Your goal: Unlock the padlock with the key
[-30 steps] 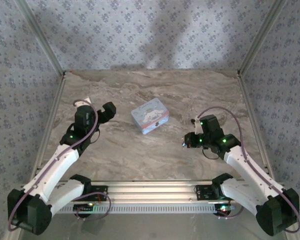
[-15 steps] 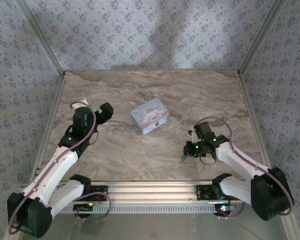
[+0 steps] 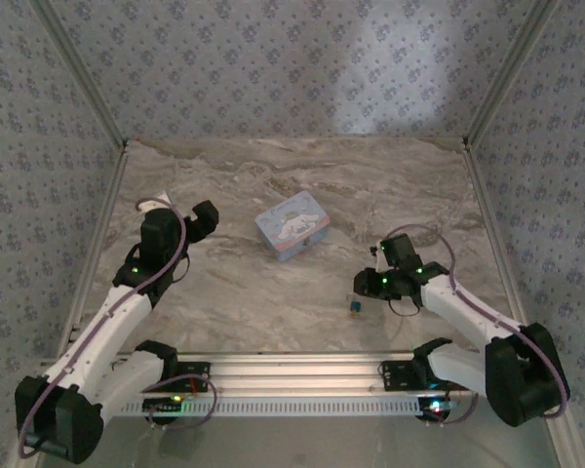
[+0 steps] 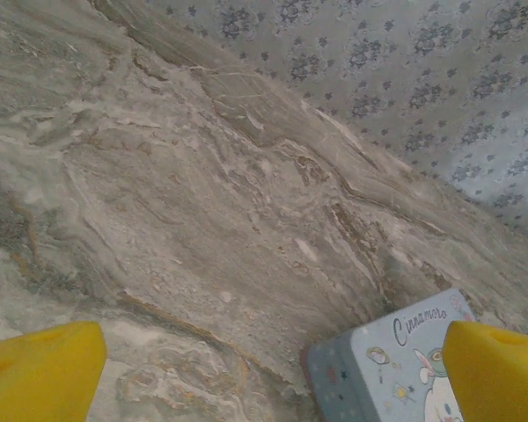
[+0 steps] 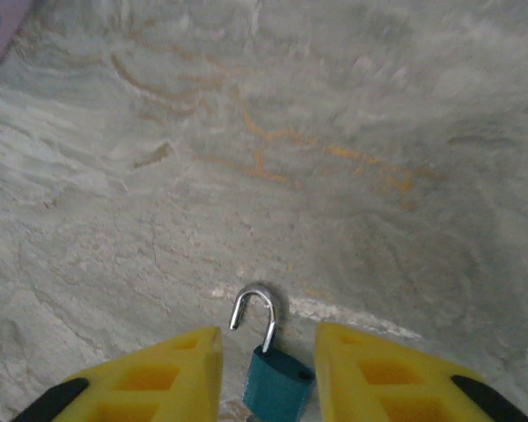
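The padlock (image 5: 277, 387), a small blue body, lies on the marble table between the yellow fingers (image 5: 158, 378) of my right gripper (image 5: 268, 338). Its silvery shackle (image 5: 255, 308) is sprung, one end free of the body. The jaws stand apart with a gap on each side of the padlock, touching nothing. From above, the padlock (image 3: 354, 306) rests just in front of the right gripper (image 3: 363, 286) near the table's front. My left gripper (image 3: 183, 210) hovers wide open at the left, with nothing between its fingers (image 4: 44, 369). The key is out of view.
A light-blue cartoon-printed tin (image 3: 292, 226) sits mid-table; it lies some way to the right of the left gripper. Patterned walls and metal rails (image 3: 97, 234) enclose the table on three sides.
The right arm came down to the table near its front edge, its jaws parted, and the padlock they held now lies free on the surface. The left arm barely shifted.
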### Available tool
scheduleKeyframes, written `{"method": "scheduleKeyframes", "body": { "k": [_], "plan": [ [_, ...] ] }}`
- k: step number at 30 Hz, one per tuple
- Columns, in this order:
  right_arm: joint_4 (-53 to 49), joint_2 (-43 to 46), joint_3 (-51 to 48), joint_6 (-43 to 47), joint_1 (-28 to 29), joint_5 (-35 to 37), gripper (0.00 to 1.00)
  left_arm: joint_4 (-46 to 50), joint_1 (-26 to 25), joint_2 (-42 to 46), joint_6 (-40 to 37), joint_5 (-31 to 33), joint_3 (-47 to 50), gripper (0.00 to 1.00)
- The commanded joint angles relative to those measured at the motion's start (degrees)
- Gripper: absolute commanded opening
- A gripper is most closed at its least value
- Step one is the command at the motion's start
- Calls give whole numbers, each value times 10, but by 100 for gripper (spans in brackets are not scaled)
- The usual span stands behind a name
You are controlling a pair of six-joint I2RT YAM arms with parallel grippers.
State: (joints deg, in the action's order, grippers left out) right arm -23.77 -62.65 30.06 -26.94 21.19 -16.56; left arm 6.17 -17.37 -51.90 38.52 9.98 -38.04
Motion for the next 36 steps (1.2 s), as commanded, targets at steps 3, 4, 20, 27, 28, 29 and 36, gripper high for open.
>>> {"method": "scheduleKeyframes", "body": {
  "k": [3, 4, 20, 27, 28, 29, 36],
  "plan": [
    [-7, 36, 42, 50, -43, 57, 44, -3, 31, -20, -90, 38, -14, 98],
    [-4, 41, 46, 61, -57, 67, 47, -5, 37, -25, -107, 48, -14, 98],
    [233, 60, -18, 220, -273, 164, 100, -132, 130, -71, -259, 122, 54, 98],
    [417, 18, -92, 211, -336, 140, 100, -179, 146, -94, -285, 125, 98, 98],
    [445, 6, -98, 211, -340, 135, 100, -189, 148, -99, -291, 125, 103, 98],
    [469, -7, -104, 211, -342, 131, 100, -198, 148, -104, -295, 125, 108, 98],
    [637, -106, -122, 220, -341, 106, 100, -280, 154, -149, -326, 101, 139, 98]
  ]
}}
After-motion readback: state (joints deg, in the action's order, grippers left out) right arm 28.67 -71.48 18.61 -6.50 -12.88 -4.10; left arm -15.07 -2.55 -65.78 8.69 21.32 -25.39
